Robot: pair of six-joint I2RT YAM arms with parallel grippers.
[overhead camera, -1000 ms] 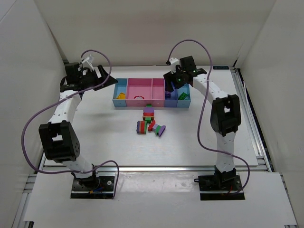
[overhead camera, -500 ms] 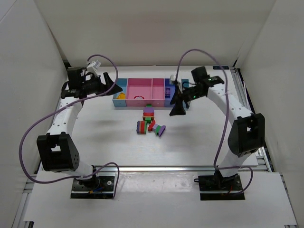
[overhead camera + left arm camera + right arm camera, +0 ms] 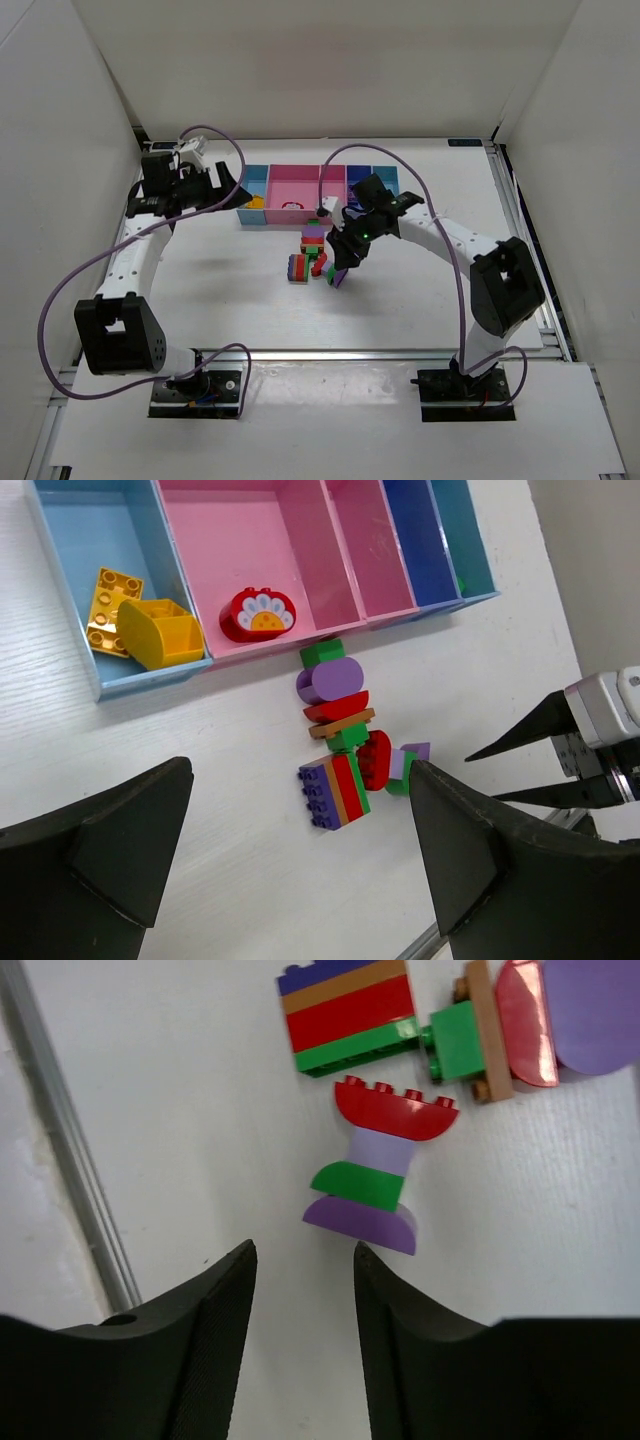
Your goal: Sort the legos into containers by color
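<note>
Overhead; both wrists roughly above legos (image 3: 318,255)

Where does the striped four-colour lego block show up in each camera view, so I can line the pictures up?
Top external: the striped block lies mid-table, at the left end of the loose pile.
Left wrist: striped block at lower centre of the picture.
Right wrist: striped block at the top edge, just right of centre.
Shared landmark: the red-topped stack, close beside it in all three.
</note>
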